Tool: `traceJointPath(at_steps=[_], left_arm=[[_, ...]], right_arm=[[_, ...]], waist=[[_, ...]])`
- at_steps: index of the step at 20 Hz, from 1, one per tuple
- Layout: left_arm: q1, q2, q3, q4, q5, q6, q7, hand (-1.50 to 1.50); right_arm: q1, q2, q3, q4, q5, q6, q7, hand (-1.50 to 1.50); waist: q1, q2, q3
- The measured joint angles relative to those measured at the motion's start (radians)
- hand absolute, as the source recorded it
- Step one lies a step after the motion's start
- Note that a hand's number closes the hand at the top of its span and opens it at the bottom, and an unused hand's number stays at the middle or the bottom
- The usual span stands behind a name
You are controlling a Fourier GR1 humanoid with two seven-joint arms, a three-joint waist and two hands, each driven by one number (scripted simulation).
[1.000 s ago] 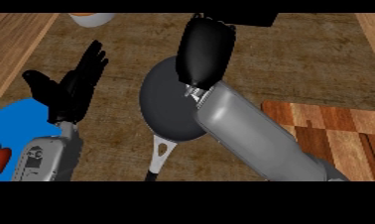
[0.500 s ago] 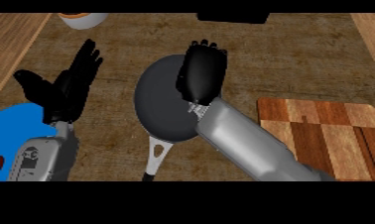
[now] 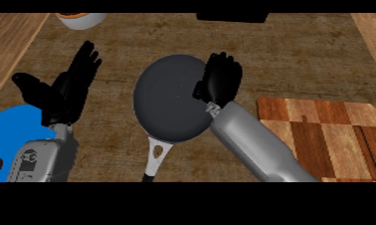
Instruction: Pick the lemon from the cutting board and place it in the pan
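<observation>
The dark grey pan [image 3: 170,100] lies at the counter's middle, its handle [image 3: 156,153] pointing toward me. My right hand [image 3: 219,80] hangs over the pan's right rim with its back to me, fingers curled in and knuckles pointing away; I see nothing in it. The wooden cutting board [image 3: 327,132] lies at the lower right, partly covered by my right forearm. No lemon shows on the board, in the pan or anywhere else in view. At the left, my left hand [image 3: 67,89] rests open with its fingers up.
A light bowl [image 3: 81,19] stands at the top left edge. A black object [image 3: 231,17] sits at the top centre. A blue patch [image 3: 22,122] shows at the lower left beside my left forearm.
My right hand has drawn back from the pan's far rim, toward me and rightward to its right rim. The view has shifted a little. The left hand stays put.
</observation>
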Motion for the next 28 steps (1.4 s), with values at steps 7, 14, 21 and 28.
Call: traceJointPath(at_steps=[7, 14, 21, 28], left_arm=[[0.003, 0.002, 0.011, 0.004, 0.009, -0.005, -0.006, 0.00], [0.032, 0.003, 0.017, -0.012, 0.006, 0.003, -0.003, 0.00], [0.061, 0.009, 0.036, -0.030, 0.003, 0.016, -0.007, 0.00], [0.089, 0.015, 0.047, -0.050, 0.015, 0.006, -0.008, 0.00]], right_arm=[[0.052, 0.002, -0.020, 0.066, -0.114, -0.192, -0.070, -1.50], [0.140, 0.005, -0.021, -0.031, -0.109, -0.478, -0.114, -1.50], [0.352, 0.009, 0.025, -0.268, -0.102, -0.691, -0.130, -1.50], [0.680, -0.032, 0.198, -0.583, -0.087, -0.823, -0.247, -1.50]], waist=[[-0.004, -0.001, 0.000], [-0.035, -0.014, 0.000], [-0.074, -0.023, 0.000], [-0.087, -0.024, -0.001]])
